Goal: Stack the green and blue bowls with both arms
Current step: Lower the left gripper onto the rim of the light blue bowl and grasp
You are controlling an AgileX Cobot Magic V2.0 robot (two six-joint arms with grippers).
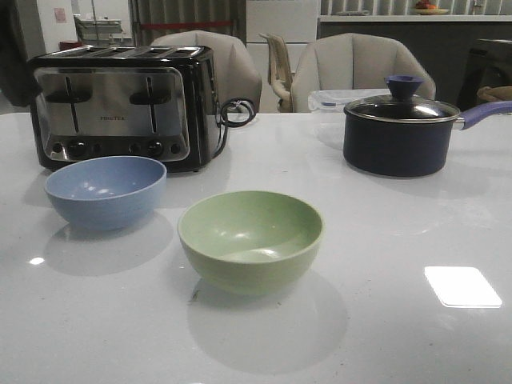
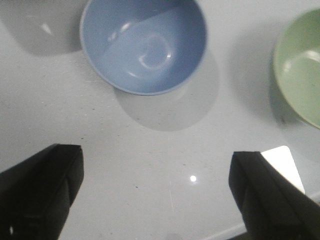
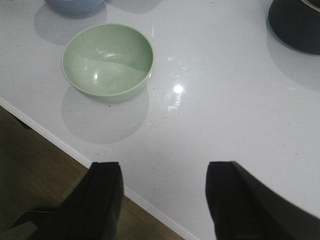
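nothing is grasped yet; this looks like the opening approach. in the front view the blue bowl (image 1: pixel 106 191) sits left of centre before the toaster (image 1: pixel 124 106), and the green bowl (image 1: pixel 250 239) sits at centre, near it but apart, both upright and empty. the left gripper (image 2: pixel 155 192) hangs spread wide and released, the blue bowl at the top of its view. the right gripper (image 3: pixel 162 200) is likewise released, the green bowl at upper left. next, each arm likely must descend onto a rim.

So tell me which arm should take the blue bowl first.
Left. The blue bowl lies just ahead of the open left gripper; the right gripper, also open, faces the green bowl instead.
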